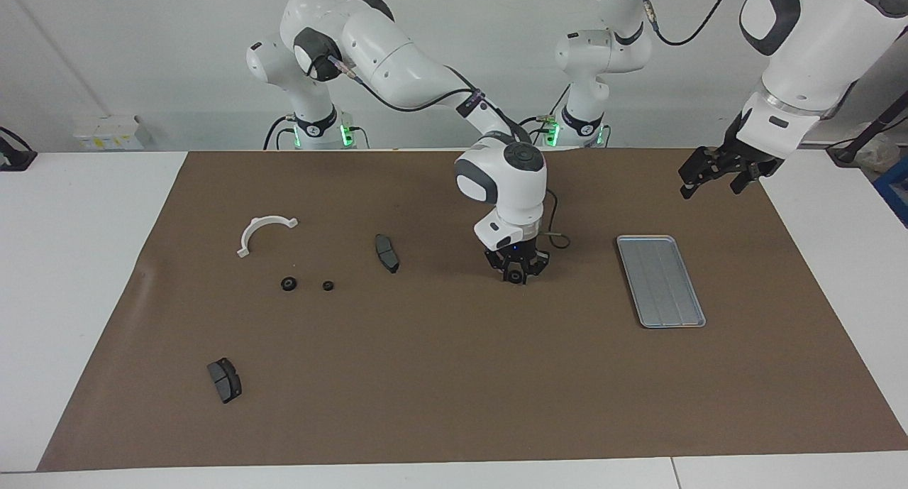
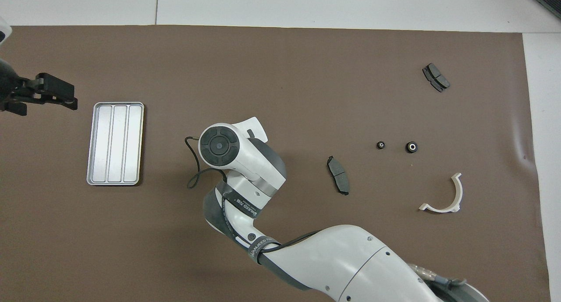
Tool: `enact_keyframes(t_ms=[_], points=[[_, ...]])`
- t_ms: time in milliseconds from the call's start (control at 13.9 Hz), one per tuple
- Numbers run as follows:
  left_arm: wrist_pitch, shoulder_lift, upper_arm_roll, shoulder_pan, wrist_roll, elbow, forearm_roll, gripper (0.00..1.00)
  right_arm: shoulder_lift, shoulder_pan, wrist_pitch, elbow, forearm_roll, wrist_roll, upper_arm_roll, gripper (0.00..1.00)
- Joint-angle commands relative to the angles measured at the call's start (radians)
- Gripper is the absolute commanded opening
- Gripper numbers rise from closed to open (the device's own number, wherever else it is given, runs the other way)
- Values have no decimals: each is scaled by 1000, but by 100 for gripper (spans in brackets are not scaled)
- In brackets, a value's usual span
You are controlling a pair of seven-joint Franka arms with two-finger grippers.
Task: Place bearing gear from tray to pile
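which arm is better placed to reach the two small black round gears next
Right. The right claw hangs low over the brown mat between the ridged silver metal tray and the two small black round gears. The left claw hovers toward the left arm's end, with the tray between.

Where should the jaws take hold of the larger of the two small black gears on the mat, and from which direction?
Take the larger gear by its round outer rim, coming straight down from above. It appears to lie flat on the brown mat, hole up, with bare mat around it; the smaller gear lies beside it, apart, so the jaws could probably close across it.
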Motion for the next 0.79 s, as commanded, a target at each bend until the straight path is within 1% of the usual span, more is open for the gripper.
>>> enact_keyframes(t_ms=[0,72,144,287,359,718], points=[[23,-30,-7,10,5,-39,10,100,6,1,28,-12,-21,-7,3,49],[23,-30,-7,10,5,-39,10,100,6,1,28,-12,-21,-7,1,48],[23,-30,-7,10,5,-39,10,100,5,1,25,-12,-21,-7,1,39],[23,-30,-7,10,5,-39,10,100,2,2,11,-9,-21,-7,1,8],[23,-30,-7,10,5,-39,10,100,2,1,11,-7,-21,-7,1,0],[23,-30,-7,10,5,-39,10,100,-49,-18,-17,-9,-53,-15,-6,0]])
